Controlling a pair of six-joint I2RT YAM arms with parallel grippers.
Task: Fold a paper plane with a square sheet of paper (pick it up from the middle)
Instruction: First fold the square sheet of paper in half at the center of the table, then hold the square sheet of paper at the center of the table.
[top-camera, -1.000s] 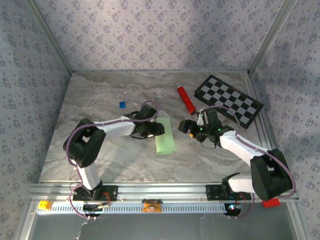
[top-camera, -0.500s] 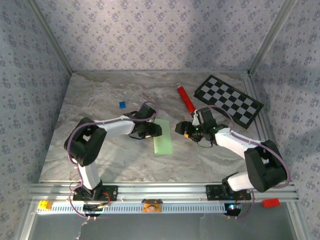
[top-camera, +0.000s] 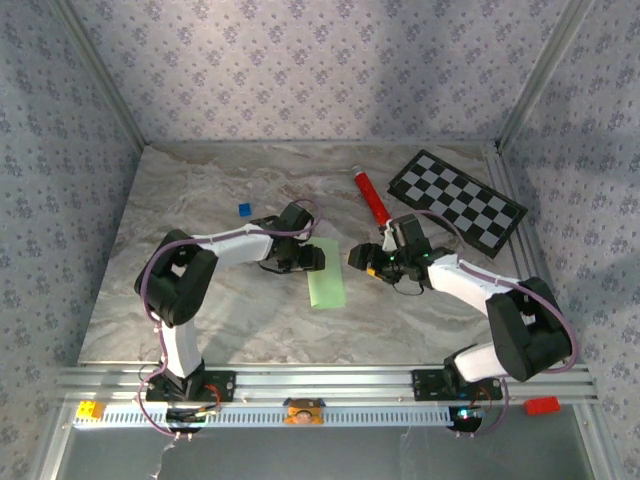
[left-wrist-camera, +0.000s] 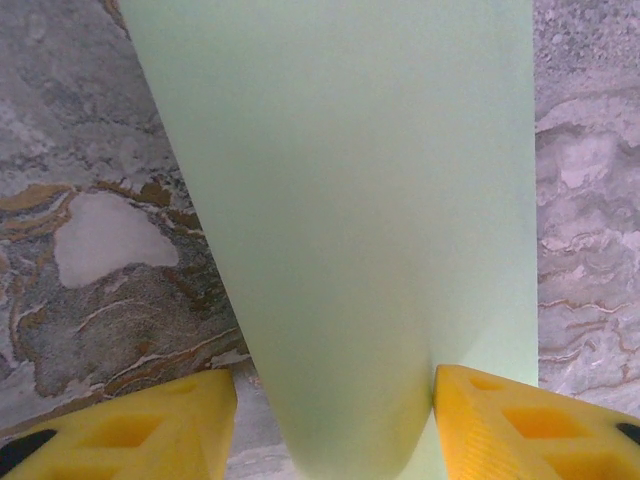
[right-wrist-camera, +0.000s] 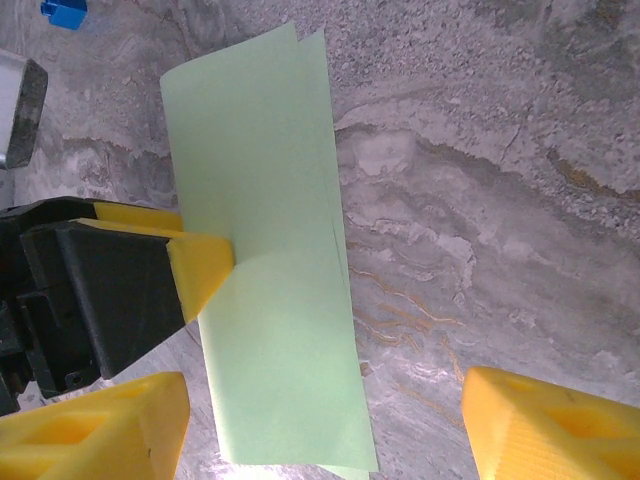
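1. The square sheet of paper (top-camera: 326, 277) appears doubled over lengthwise. It lies mid-table (top-camera: 200, 200) between the two grippers, its layers slightly offset at one end.
2. Left gripper (top-camera: 307, 258): jaws part-spread astride the sheet's near side. One finger (left-wrist-camera: 500, 410) touches the paper and there is a gap at the other, so nothing is clamped.
3. Right gripper (top-camera: 358, 258): jaws wide apart and empty, just beside the sheet's free edge.
4. Risk: with no firm hold, a nudge from the right would likely slide or buckle the sheet.
5. Risk: pressing the offset layers as they lie would likely set a skewed crease.
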